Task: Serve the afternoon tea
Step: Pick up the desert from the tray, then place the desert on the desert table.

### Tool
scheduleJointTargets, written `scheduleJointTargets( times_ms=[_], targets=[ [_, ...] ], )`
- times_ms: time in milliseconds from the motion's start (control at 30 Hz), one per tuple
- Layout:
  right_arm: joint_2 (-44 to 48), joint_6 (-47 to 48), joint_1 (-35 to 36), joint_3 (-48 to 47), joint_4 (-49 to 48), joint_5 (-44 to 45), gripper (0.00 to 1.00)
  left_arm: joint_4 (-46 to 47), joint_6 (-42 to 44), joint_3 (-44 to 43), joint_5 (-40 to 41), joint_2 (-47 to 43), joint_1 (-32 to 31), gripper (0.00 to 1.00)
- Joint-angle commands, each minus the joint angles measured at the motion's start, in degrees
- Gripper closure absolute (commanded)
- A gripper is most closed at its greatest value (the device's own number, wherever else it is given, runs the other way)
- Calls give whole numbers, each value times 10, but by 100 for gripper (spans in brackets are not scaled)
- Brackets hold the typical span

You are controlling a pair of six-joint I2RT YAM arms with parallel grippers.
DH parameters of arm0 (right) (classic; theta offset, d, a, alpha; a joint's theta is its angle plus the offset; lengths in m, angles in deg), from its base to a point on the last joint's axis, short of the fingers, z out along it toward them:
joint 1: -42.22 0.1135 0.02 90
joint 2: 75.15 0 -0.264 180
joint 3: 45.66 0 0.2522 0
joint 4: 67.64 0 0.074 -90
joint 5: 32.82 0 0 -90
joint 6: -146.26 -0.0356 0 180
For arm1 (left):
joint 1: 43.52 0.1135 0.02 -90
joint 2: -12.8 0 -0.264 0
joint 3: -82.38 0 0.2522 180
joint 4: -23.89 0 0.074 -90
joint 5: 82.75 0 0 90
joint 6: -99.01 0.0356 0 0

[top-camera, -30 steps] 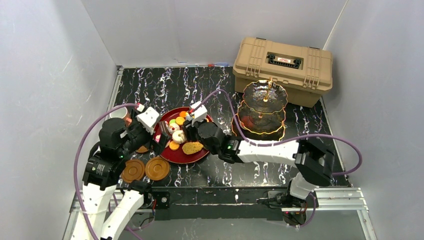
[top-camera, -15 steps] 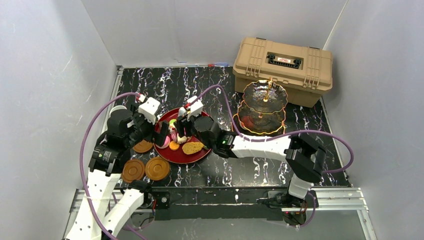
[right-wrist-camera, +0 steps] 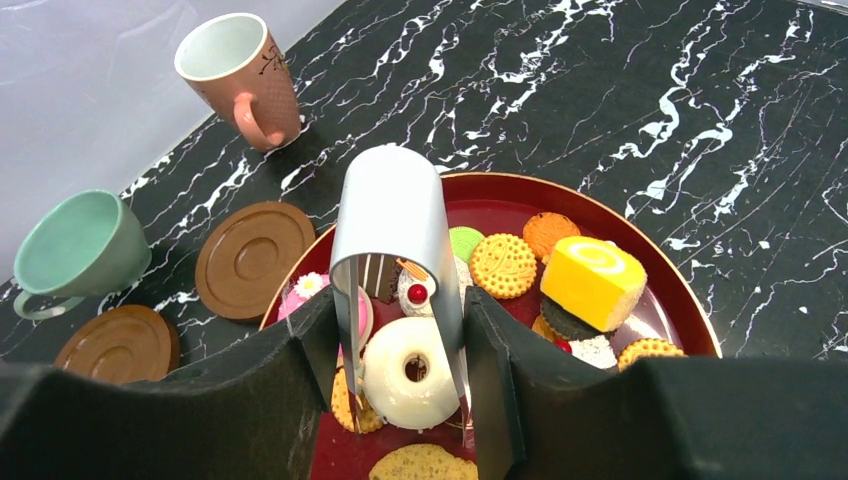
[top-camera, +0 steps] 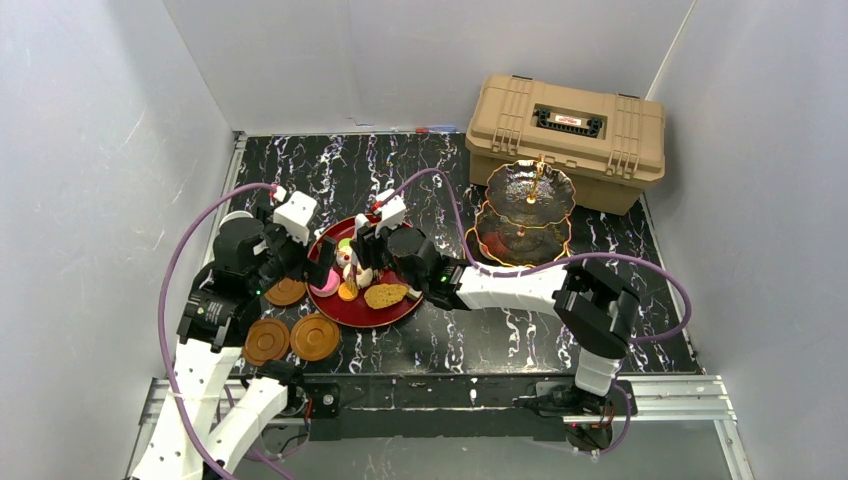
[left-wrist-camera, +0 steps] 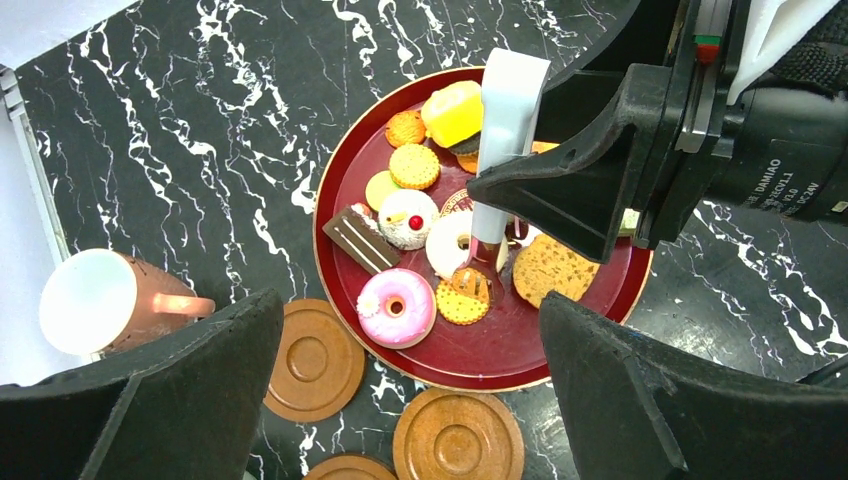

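We are picking cakes off the red tray (right-wrist-camera: 505,198) on the surface (top-camera: 400,165). The right pincer (right-wrist-camera: 400,330) is pinching the metal tongs (right-wrist-camera: 390,200), whose blades appear to be straddling the white doughnut (right-wrist-camera: 408,375). The left pincer (left-wrist-camera: 410,395) is hovering spread wide over the tray's left edge, gripping nothing. The three-tier stand (top-camera: 525,215) is sitting well apart to the right. Next, we judge, we are needing a firmer squeeze on the doughnut, a clean lift, then a carry across to a tier.
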Motion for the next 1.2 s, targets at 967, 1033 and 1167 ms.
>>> scheduleJointTargets(
  times_ms=[967,1033,1167],
  targets=[
    [216,69,7,95,-50,50,89,7,10,-17,4,-16,-2,2],
    [251,81,7,112,-30,68,89,7,10,-21,4,-15,-2,2],
    [313,84,7,137,31,93,89,7,8,-24,2,-13,-2,2]
  ],
)
